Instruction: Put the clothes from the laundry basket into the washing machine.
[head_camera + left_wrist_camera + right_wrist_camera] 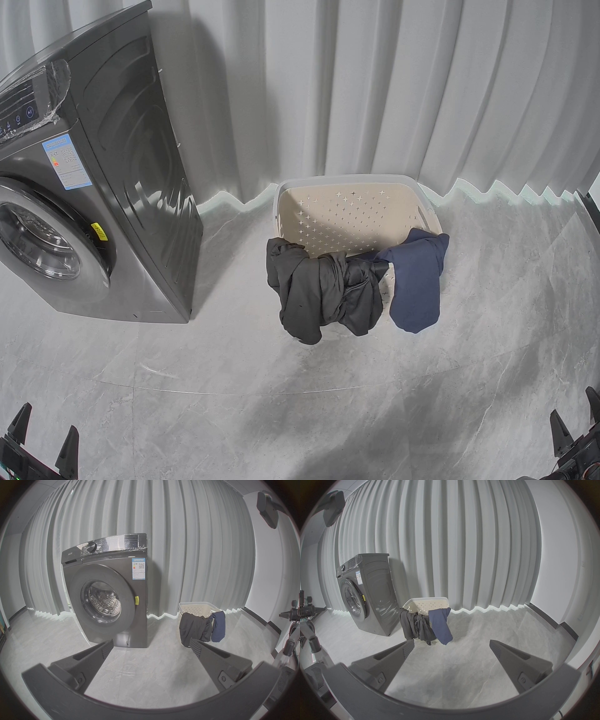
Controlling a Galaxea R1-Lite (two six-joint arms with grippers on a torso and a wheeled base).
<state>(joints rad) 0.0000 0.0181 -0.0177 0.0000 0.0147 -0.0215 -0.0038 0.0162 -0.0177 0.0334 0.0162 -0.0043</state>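
The left end effector (150,643) has its two fingers spread wide and holds nothing. It hangs low over the floor (250,387), well apart from the laundry basket (350,179), on the side of the basket nearest the robot and off to the robot's left. The right end effector (451,644) is likewise spread and empty. It is also well short of the basket on that near side, off to the robot's right.

The basket stands on the floor, with a pale pleated curtain (375,81) close behind it. A dark grey garment (325,294) is draped over the near rim and hangs down the outside wall towards the floor. A blue garment (415,281) lies just beside it over the same rim, at the corner on the robot's right, the two touching where they bunch at the rim. The inside of the basket behind them looks bare, as far as the head view reaches.

The washing machine (125,187) stands to the left of the basket, apart from it, and its round door (100,602) looks shut.

By my judgement the task has not begun. Neither garment is in the machine, none is gripped, and the arms are not yet near the basket. The door would seem to need opening, and both garments remain to be lifted and carried across from the basket into the drum.
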